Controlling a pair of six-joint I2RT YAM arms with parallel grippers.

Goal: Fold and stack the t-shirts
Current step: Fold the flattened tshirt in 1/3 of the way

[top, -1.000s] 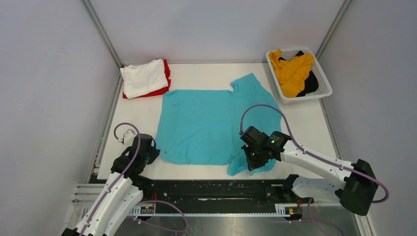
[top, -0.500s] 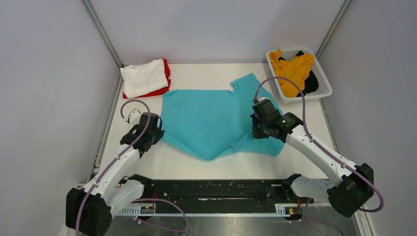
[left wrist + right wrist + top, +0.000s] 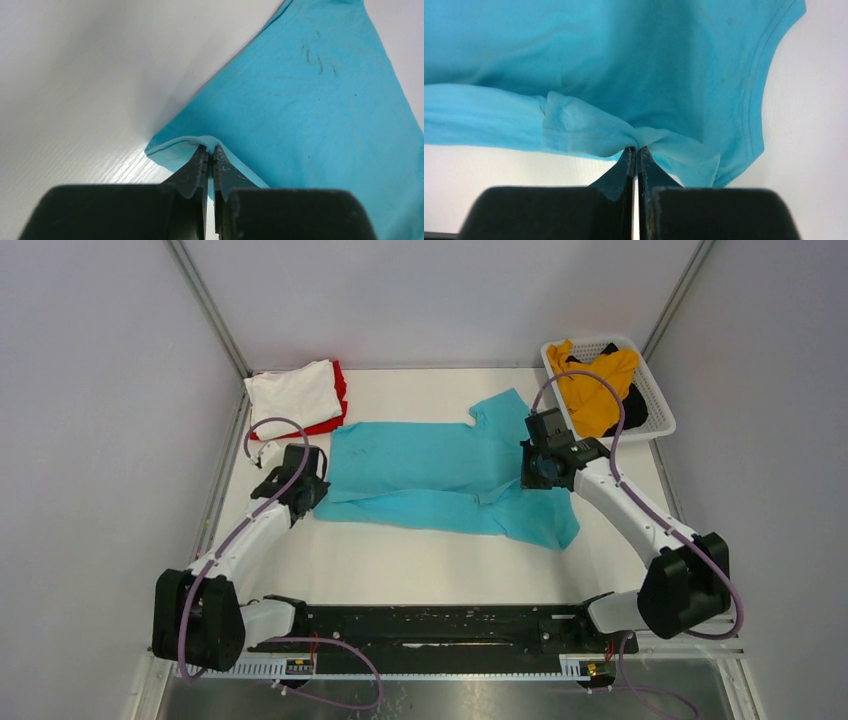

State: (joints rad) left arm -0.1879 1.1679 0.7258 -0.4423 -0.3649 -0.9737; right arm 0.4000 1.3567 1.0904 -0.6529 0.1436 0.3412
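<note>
Folding the teal t-shirt in half, near hem going over toward the far edge; fold looks about halfway.

To do it well, my call:
- move both pinched corners together at the same height
- keep the cloth taut between them so no ridge forms
- land the hem square on the far edge
- lower onto the cloth before letting go
- the bunch at the right pinch may need smoothing

Near strip of the surface shows only white.

Left arm reaches forward from its base, forearm slanting right, wrist low at the shirt's left edge. Left jaws are clenched on a thin fold of teal; in the left wrist view the cloth peaks right between the tips.

Right arm has its elbow out to the right and its forearm slanting up-left, wrist over the shirt's right side. Right jaws are clenched on a gathered hem corner, with the cloth puckered at the tips.

The shirt lies mid-surface with a doubled band along its near side. One sleeve pokes out near-right, the other far.

Far left, almost touching the teal shirt: folded white t-shirt resting on the red t-shirt. Far right: basket holding the mustard yellow t-shirt and black t-shirt, both crumpled and unfolded.
</note>
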